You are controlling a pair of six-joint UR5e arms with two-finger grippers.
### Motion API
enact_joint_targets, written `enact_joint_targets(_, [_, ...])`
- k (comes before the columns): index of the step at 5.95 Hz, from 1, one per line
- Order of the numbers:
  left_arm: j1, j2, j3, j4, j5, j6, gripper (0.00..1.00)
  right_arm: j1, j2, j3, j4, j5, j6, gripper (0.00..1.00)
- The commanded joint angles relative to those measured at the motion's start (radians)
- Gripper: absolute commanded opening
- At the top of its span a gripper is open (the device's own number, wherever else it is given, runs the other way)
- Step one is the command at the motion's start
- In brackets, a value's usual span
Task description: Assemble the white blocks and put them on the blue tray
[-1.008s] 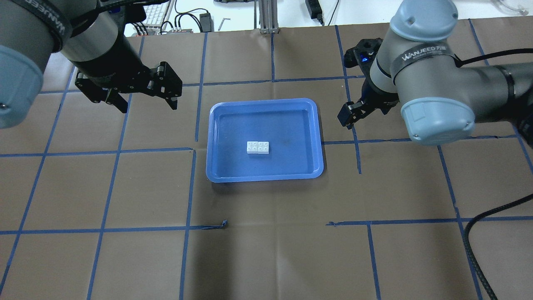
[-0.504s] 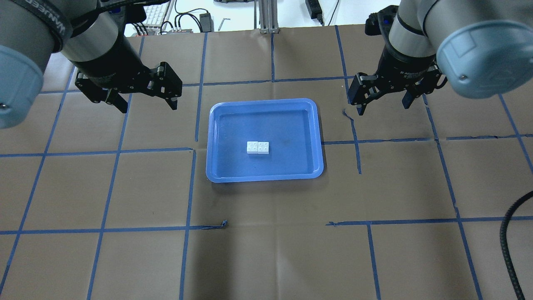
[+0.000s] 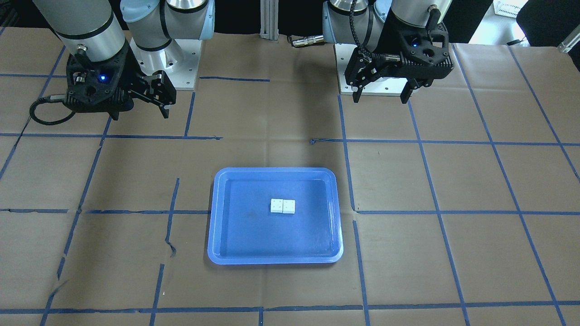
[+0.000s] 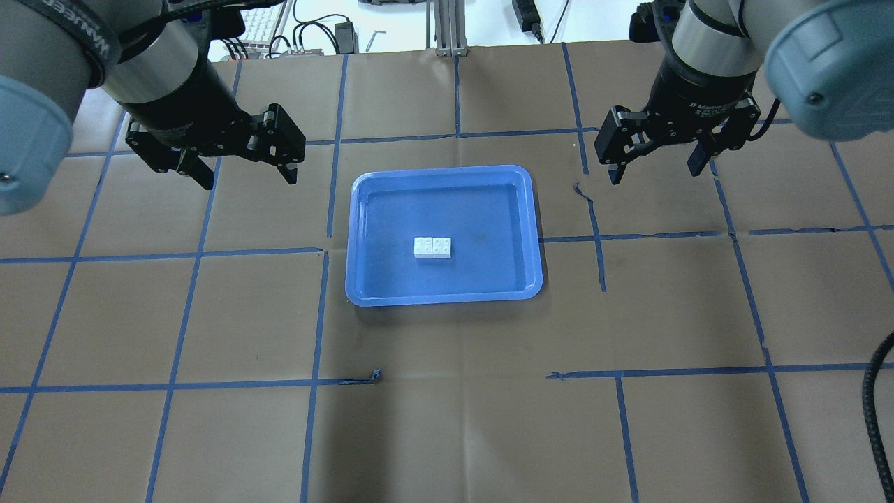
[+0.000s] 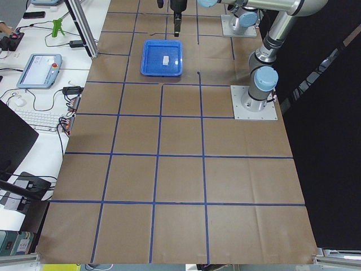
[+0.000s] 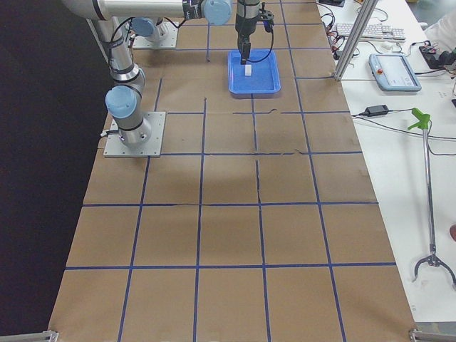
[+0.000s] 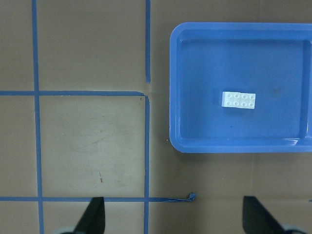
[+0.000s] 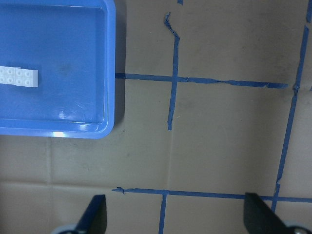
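things: 2 small white studded plastic blocks [image 4: 432, 247] abut, studs up, mid large rectangular blue plastic tray [image 4: 444, 300] on bench [image 4: 447, 433] | my left gripper [image 4: 248, 178] and right gripper [image 4: 654, 174]: both spread wide, empty, flanking it | risk: join may be loose, nudging tray could split them
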Motion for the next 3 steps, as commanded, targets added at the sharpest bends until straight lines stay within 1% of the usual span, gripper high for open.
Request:
enact_joint_targets(1, [0.0, 0.0, 0.0, 0.0, 0.0, -0.001, 0.99, 0.005, -0.002, 0.001, 0.0, -0.002, 0.0, 1.0])
enact_joint_targets(3, [0.003, 0.0, 0.005, 0.0, -0.001, 0.0, 0.99, 0.004, -0.002, 0.001, 0.0, -0.003, 0.0, 1.0])
